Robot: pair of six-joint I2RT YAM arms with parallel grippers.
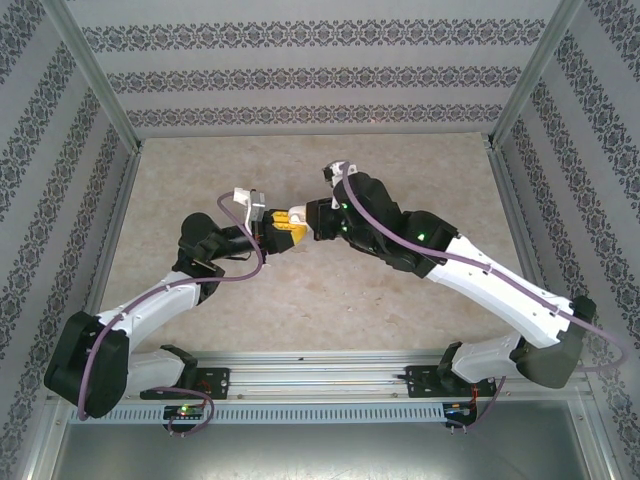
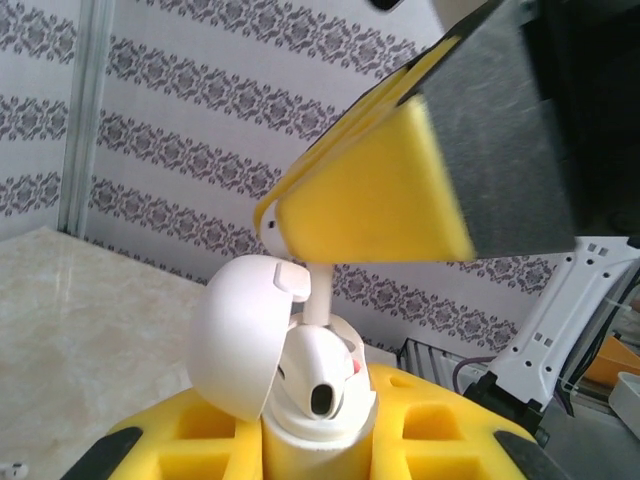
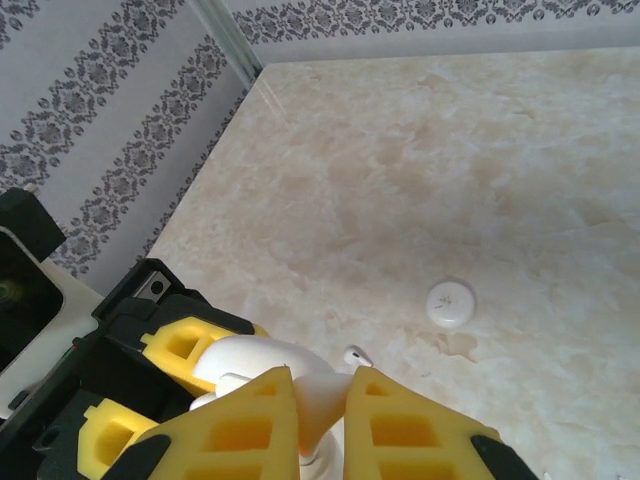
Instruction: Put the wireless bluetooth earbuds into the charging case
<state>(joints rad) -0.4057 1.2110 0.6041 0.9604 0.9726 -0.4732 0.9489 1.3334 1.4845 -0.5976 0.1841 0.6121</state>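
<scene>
In the left wrist view the white charging case stands upright between my left gripper's yellow fingers, which are shut on it. Its rounded lid hangs open to the left. One white earbud sits partly in the case's mouth, stem up. My right gripper comes from above, shut on that earbud by the stem. A second earbud lies loose on the table just beyond the fingertips. From above, my left gripper and right gripper meet at mid-table.
A flat round white disc lies on the beige marbled table beyond the loose earbud. Patterned walls and metal posts close in the left, back and right sides. Both arms reach inward from the near rail.
</scene>
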